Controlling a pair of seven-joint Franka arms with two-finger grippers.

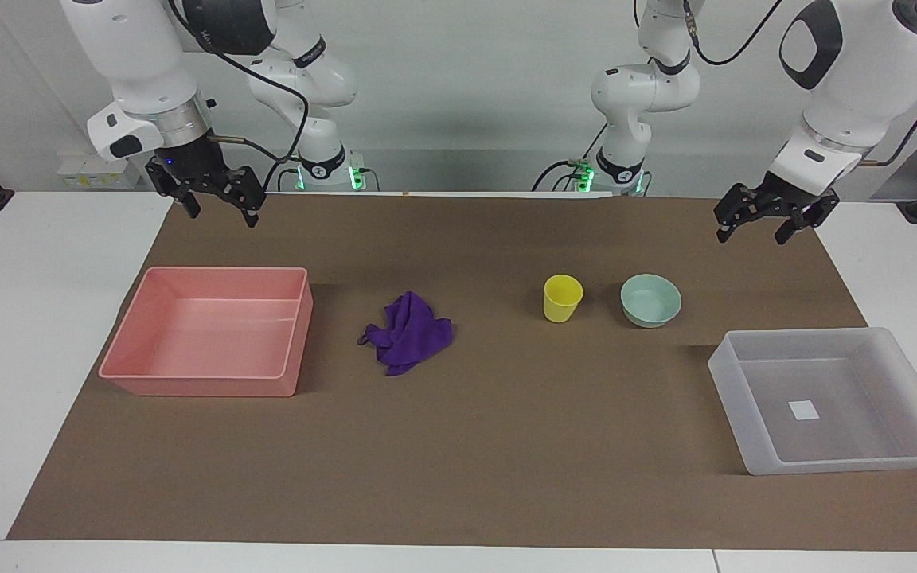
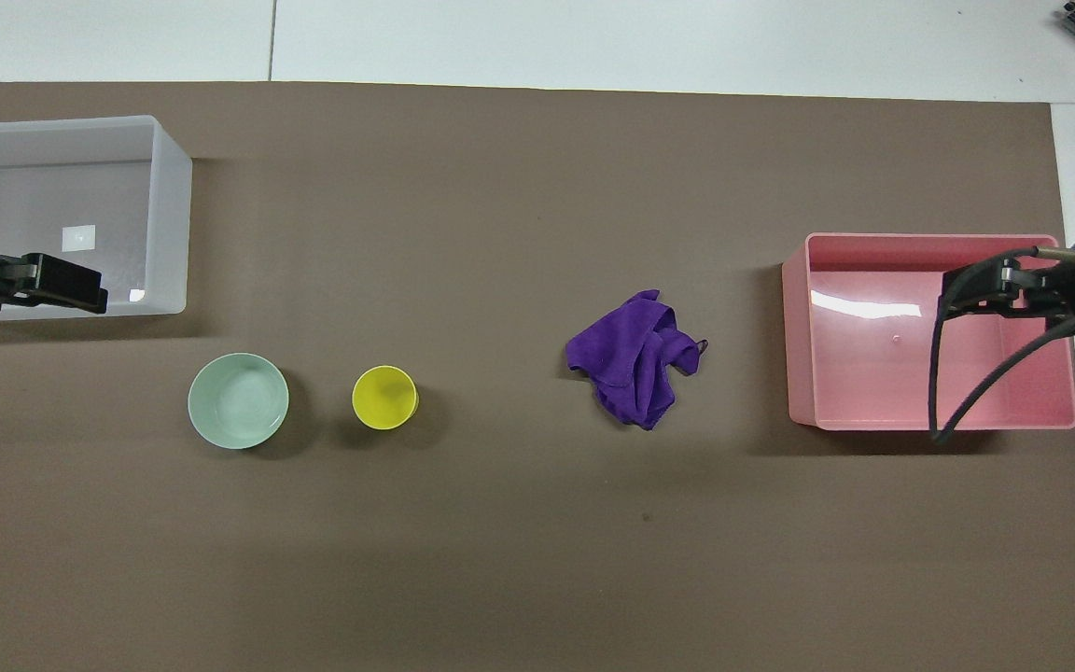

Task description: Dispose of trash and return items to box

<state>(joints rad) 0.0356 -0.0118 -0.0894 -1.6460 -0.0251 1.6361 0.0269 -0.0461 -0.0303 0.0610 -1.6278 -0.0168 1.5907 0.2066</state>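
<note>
Right now my left gripper [image 1: 755,228] hangs in the air over the brown mat [image 1: 458,446] at the left arm's end of the table, jaws spread wide and holding nothing. My right gripper [image 1: 218,208] hangs the same way at the right arm's end, jaws wide and empty. The purple cloth [image 1: 408,332] lies crumpled on the mat between the pink tub [image 1: 202,382] and the yellow cup [image 1: 562,298]. The cup stands upright just beside the mint-green bowl [image 1: 650,300], apart from it. The translucent box [image 1: 753,446] sits at the left arm's end, farther from me than the bowl, with a white square mark [image 1: 805,410] on its floor
</note>
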